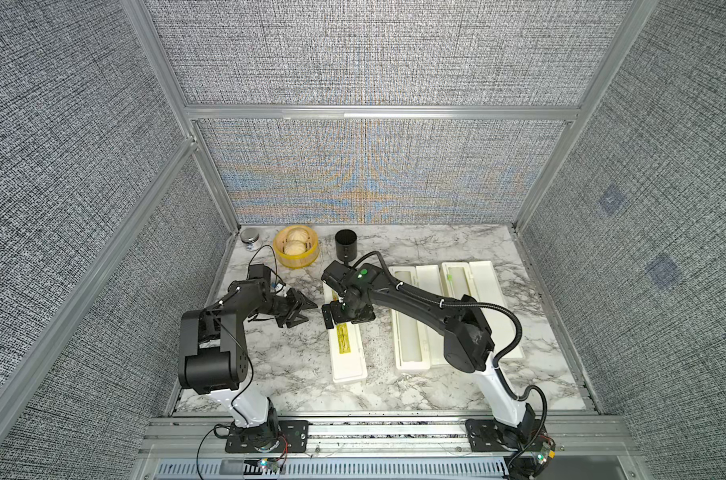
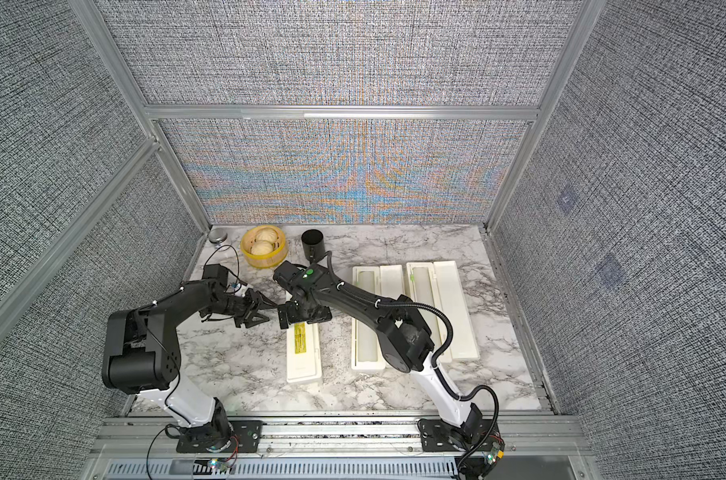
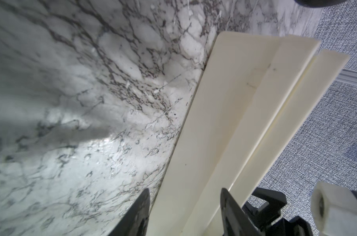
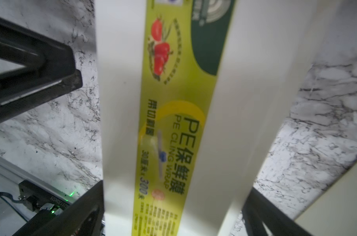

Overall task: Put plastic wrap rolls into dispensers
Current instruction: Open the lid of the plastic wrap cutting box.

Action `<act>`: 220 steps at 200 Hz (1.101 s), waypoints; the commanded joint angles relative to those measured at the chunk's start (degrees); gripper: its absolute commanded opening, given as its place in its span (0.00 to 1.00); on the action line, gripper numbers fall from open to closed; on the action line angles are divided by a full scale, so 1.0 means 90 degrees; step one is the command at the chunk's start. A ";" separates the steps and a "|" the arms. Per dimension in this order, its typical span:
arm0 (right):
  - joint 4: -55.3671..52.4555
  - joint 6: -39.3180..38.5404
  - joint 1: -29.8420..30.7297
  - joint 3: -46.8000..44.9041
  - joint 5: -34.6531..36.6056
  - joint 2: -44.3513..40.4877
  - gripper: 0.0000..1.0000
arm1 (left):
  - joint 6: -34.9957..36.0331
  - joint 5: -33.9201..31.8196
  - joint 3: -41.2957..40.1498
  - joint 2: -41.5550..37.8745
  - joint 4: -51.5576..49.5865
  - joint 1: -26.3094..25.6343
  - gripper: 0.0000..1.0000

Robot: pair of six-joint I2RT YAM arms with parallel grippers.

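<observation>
The closed dispenser (image 1: pixel 347 353) lies on the surface (image 1: pixel 286 374), left of the middle dispenser (image 1: pixel 411 366) and the right dispenser (image 1: pixel 492 307). Both of these are open, with a roll (image 1: pixel 409 345) and a second roll (image 1: pixel 459 282) inside. The right claw (image 1: pixel 346 318) is over its far half, released, spread wide at both sides. The left claw (image 1: pixel 309 312) is just beside, parted, grasping nothing. Behind stand a steamer (image 1: pixel 296 249), a cup (image 1: pixel 346 246) and a jar (image 1: pixel 251 239). The closed one is cream-white with a yellow label (image 4: pixel 173 126). Its inside and far end are hidden. The right arm (image 1: pixel 427 303) covers part of the middle dispenser.
</observation>
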 commanded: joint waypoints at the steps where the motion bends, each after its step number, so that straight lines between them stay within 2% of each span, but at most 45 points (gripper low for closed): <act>1: -0.0533 -0.0045 0.0034 0.0264 0.0234 0.0177 0.99 | 0.0011 0.0106 -0.0047 -0.0061 0.0089 0.0006 0.55; 32: -0.0391 -0.0046 0.0030 0.0135 0.0150 0.0047 0.97 | -0.0054 0.0258 -0.0091 -0.0018 0.0216 0.0006 0.55; 89: 0.1303 0.0176 -0.0221 -0.1261 -0.0930 -0.0923 0.92 | -0.0311 0.0608 -0.0098 -0.0037 0.0459 -0.0165 0.56; 142: 0.1754 0.0239 -0.0301 -0.1499 -0.1406 -0.1098 0.92 | -0.0534 0.0757 -0.0187 0.0069 0.0768 -0.0392 0.57; 194: 0.1686 0.0120 -0.0317 -0.1549 -0.1330 -0.1110 0.95 | -0.0567 0.0870 -0.0080 0.0248 0.0843 -0.0717 0.59; 206: 0.1400 0.0011 -0.0292 -0.1416 -0.1057 -0.1070 0.99 | -0.0576 0.0885 -0.0039 0.0263 0.0843 -0.0766 0.59; 220: 0.1086 -0.0165 -0.0245 -0.1255 -0.0738 -0.1050 0.99 | -0.0567 0.0865 -0.0012 0.0273 0.0834 -0.0764 0.59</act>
